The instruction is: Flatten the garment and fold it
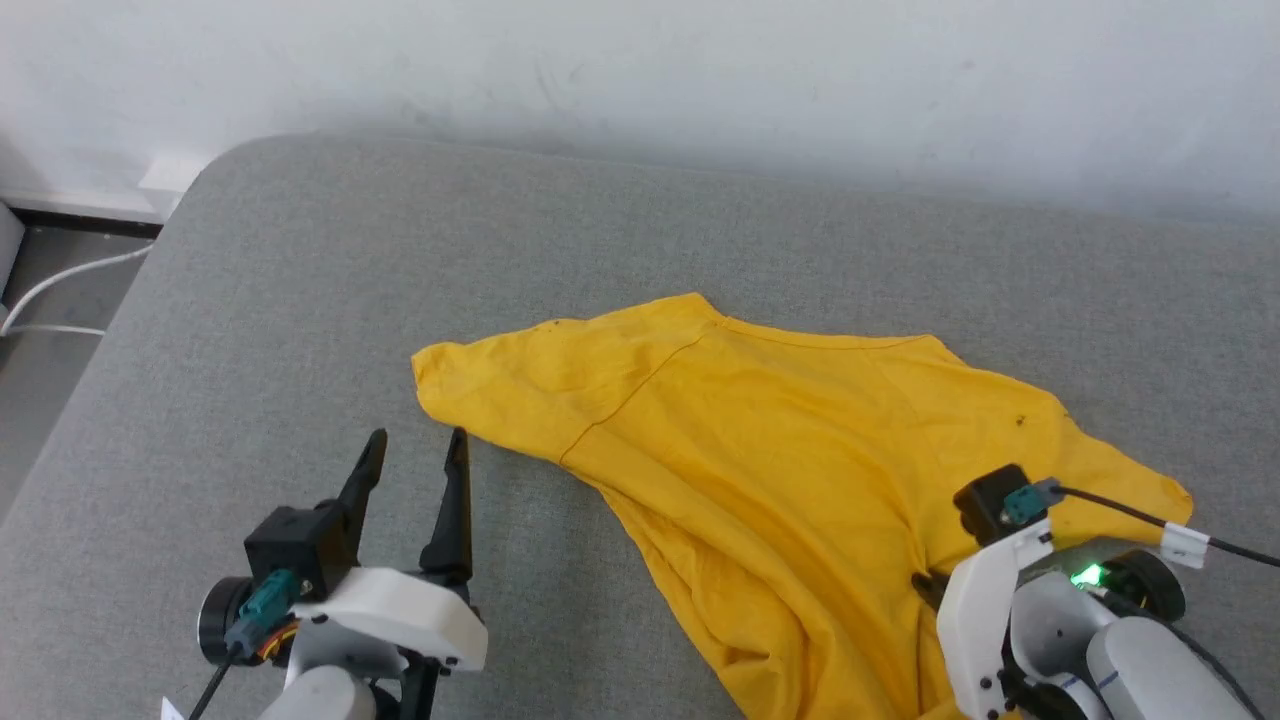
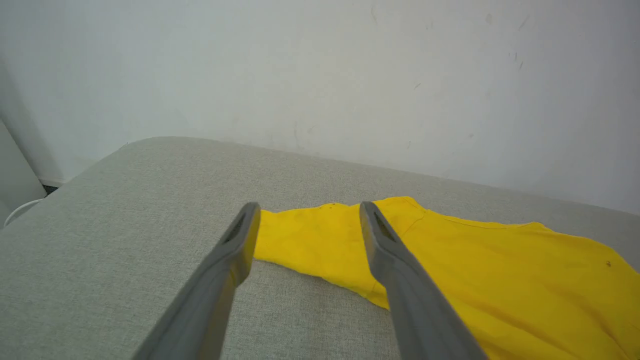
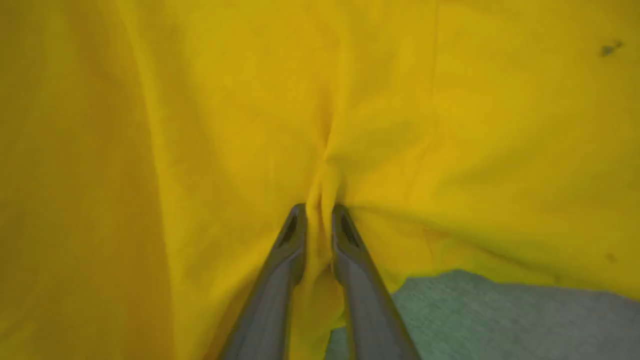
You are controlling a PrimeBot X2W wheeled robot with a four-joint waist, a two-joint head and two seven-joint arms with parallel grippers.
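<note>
The garment (image 1: 770, 440), a bright yellow T-shirt, lies crumpled across the grey padded surface (image 1: 600, 240), one sleeve reaching left. My left gripper (image 1: 415, 450) stands open just in front of that sleeve's edge, nothing between its fingers; the left wrist view shows the yellow garment (image 2: 475, 270) beyond the spread fingers (image 2: 240, 240). My right gripper (image 3: 318, 212) is shut on a pinched fold of the garment (image 3: 450, 125) near its front edge. In the head view the right wrist (image 1: 1000, 560) hides most of its fingers.
A white wall (image 1: 640, 70) runs behind the padded surface. At the far left the surface's rounded corner drops to a floor with white cables (image 1: 60, 290). A black cable (image 1: 1150, 520) trails from my right wrist.
</note>
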